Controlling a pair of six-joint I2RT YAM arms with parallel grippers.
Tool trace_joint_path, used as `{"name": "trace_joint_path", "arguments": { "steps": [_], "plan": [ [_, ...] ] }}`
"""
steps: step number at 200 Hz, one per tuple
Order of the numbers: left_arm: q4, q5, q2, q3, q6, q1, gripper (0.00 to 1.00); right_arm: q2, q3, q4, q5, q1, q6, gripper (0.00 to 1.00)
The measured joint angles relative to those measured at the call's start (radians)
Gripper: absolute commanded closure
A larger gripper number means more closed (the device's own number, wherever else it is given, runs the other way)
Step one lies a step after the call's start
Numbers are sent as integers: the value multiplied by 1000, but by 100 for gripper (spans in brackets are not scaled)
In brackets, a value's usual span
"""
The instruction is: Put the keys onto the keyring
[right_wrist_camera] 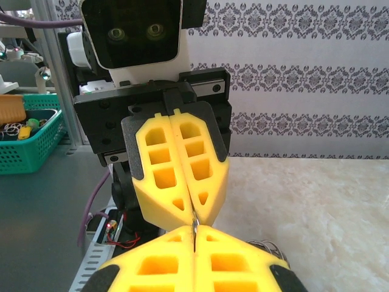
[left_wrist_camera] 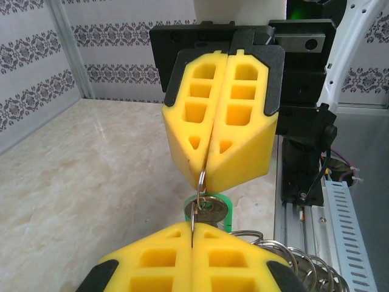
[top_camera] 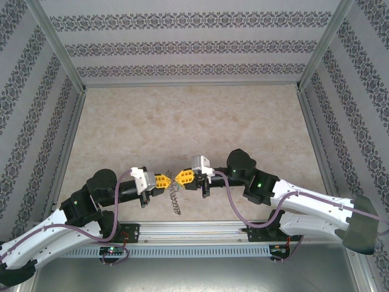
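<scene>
My two grippers meet tip to tip above the near middle of the table. The left gripper (top_camera: pixel 163 180) (left_wrist_camera: pixel 193 232) and the right gripper (top_camera: pixel 183 177) (right_wrist_camera: pixel 194 236) are both shut on the thin metal wire of the keyring (left_wrist_camera: pixel 201 182), seen edge-on between them. The key (left_wrist_camera: pixel 209 210), with a round grey metal head backed by bright green, hangs at that wire, which appears to pass through its hole. The keyring's small wire loops (left_wrist_camera: pixel 298 258) (right_wrist_camera: pixel 270 247) dangle beside the fingers and trail down as a chain (top_camera: pixel 175 199).
The marble-patterned table (top_camera: pixel 194 121) is bounded by patterned walls on three sides. An aluminium rail (top_camera: pixel 194 231) runs along the near edge under the arms. A green basket (right_wrist_camera: pixel 30 146) with small items stands off the table behind the left arm.
</scene>
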Motion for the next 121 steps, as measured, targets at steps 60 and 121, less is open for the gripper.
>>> {"name": "trace_joint_path", "arguments": {
  "steps": [60, 121],
  "plan": [
    [0, 0, 0, 0, 0, 0, 100, -14, -3, 12, 4, 0, 0, 100],
    [0, 3, 0, 0, 0, 0, 100, -11, -3, 13, 3, 0, 0, 100]
  ]
}}
